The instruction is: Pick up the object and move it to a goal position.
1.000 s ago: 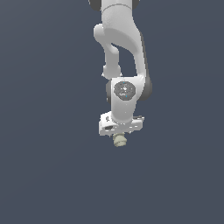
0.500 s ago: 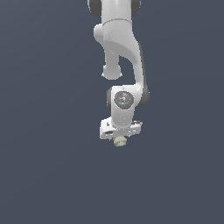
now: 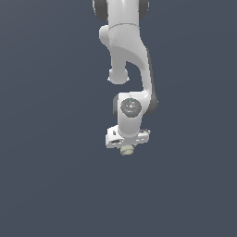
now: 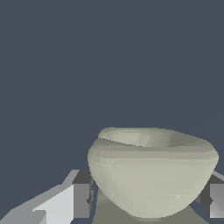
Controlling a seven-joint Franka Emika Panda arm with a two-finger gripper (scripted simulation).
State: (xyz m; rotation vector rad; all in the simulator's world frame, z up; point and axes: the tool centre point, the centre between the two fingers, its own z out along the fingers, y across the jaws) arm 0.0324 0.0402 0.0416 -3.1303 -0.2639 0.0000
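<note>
The object [image 3: 126,150] is a small pale beige-olive rounded blob. In the exterior view it pokes out just below my white gripper [image 3: 126,149], not yet lifted. In the wrist view the object [image 4: 153,173] fills the space between my two fingers [image 4: 82,194], which press on its sides. The gripper is shut on it. Most of the fingers are hidden behind the hand in the exterior view.
The white arm [image 3: 125,55] reaches down from the top of the exterior view. All around is a plain dark grey-blue ground [image 3: 46,185] with no other objects in sight.
The arm has stretched down slightly and the gripper has dropped a little, now holding the object.
</note>
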